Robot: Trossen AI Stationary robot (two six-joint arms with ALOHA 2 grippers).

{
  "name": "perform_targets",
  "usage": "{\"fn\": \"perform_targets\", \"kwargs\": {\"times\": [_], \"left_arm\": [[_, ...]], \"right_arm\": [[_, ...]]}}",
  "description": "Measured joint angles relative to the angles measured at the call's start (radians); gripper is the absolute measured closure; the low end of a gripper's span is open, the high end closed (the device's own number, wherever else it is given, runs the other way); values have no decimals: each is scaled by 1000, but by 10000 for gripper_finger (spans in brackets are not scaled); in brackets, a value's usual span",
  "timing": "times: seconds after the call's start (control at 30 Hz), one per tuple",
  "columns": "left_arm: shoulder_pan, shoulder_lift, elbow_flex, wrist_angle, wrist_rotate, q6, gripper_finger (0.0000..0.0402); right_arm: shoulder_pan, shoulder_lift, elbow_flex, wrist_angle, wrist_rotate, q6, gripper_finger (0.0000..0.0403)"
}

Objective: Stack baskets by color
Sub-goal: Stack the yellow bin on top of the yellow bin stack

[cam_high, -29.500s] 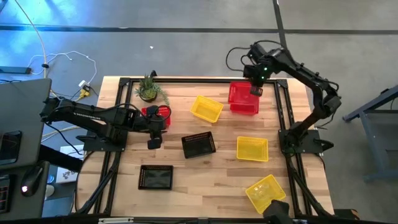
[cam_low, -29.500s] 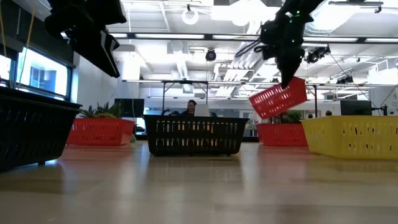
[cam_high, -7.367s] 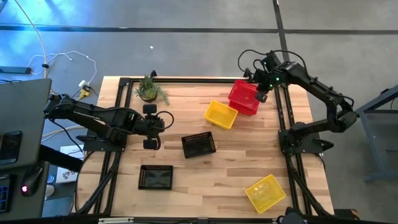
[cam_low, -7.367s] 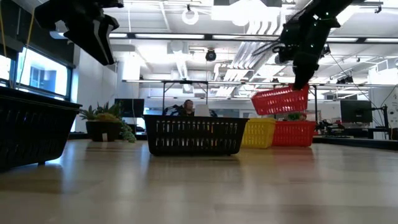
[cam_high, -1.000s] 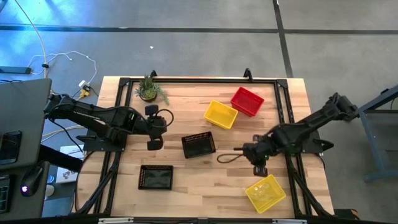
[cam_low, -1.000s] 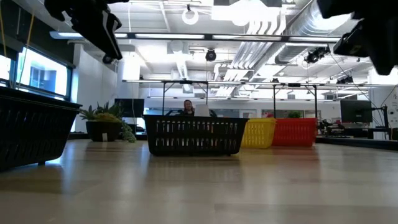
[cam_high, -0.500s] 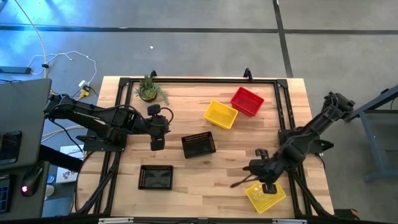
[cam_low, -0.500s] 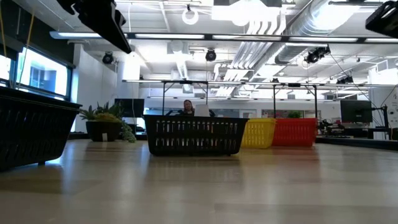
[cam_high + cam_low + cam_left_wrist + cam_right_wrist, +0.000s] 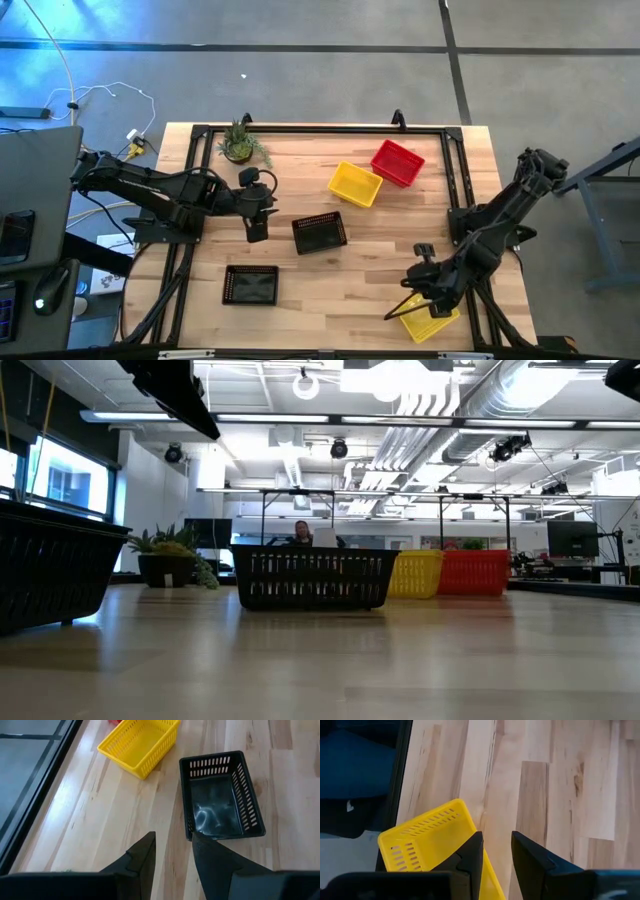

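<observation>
A red basket [image 9: 398,163] stands at the far right with a yellow basket [image 9: 356,184] close beside it. One black basket [image 9: 320,233] rests on its bottom mid-table and another [image 9: 251,285] sits nearer the front left. A second yellow basket [image 9: 440,322] lies at the front right corner, partly under my right gripper [image 9: 428,296]. That gripper hangs open above it, its fingers over the basket's rim [image 9: 430,845]. My left gripper [image 9: 258,234] is open and hangs above the table, just left of the mid-table black basket [image 9: 220,802].
A small potted plant [image 9: 240,143] stands at the far left corner. Bare wood lies between the black baskets and the front right yellow one. A black frame rail [image 9: 462,200] runs along the table's right side. In the low view a person [image 9: 303,532] sits beyond the table.
My right gripper has swung from the far right of the table toward the near edge and now hangs over the front right yellow basket, its wrist turning on the way. My left gripper has tipped slightly upward in place. The red basket that my right gripper held up is now down at the far right.
</observation>
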Motion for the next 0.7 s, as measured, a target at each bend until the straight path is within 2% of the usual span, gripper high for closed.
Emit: {"fn": "perform_targets", "kwargs": {"times": [0.3, 0.7], "left_arm": [[0, 0, 0, 0, 0, 2, 287], [0, 0, 0, -1, 0, 3, 287]], "right_arm": [[0, 124, 0, 74, -18, -51, 314], [0, 233, 0, 160, -79, -26, 314]]}}
